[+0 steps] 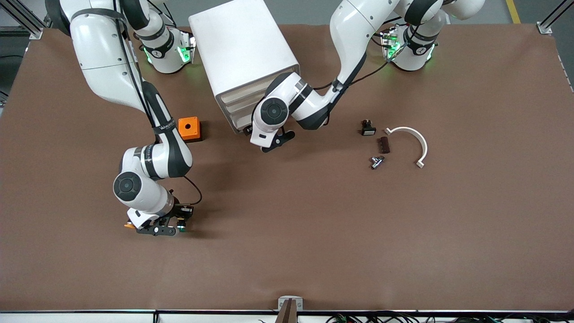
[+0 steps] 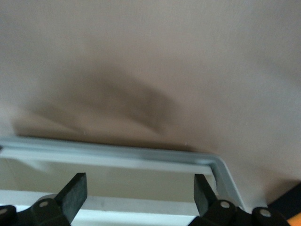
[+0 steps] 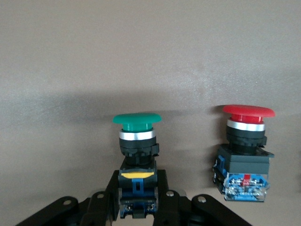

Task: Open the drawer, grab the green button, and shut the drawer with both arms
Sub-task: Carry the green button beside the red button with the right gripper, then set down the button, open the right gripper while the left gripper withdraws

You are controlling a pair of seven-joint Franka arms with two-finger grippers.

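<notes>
Fingers of the right gripper [image 3: 136,200] pinch the green button [image 3: 137,141] low well back from the table's camera-side edge; red-capped button [image 3: 244,155] alongside might get bumped. Left gripper [image 2: 140,190] is spread wide at the drawer unit [image 1: 244,58].

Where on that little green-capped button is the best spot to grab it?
On its boxy lower body, under the wide cap. The green button lies on its side on the table, and its blocky base gives flat sides, while the round cap would slip. The right hand grips just so, shut on the body. The left hand is open at the drawer unit.
</notes>
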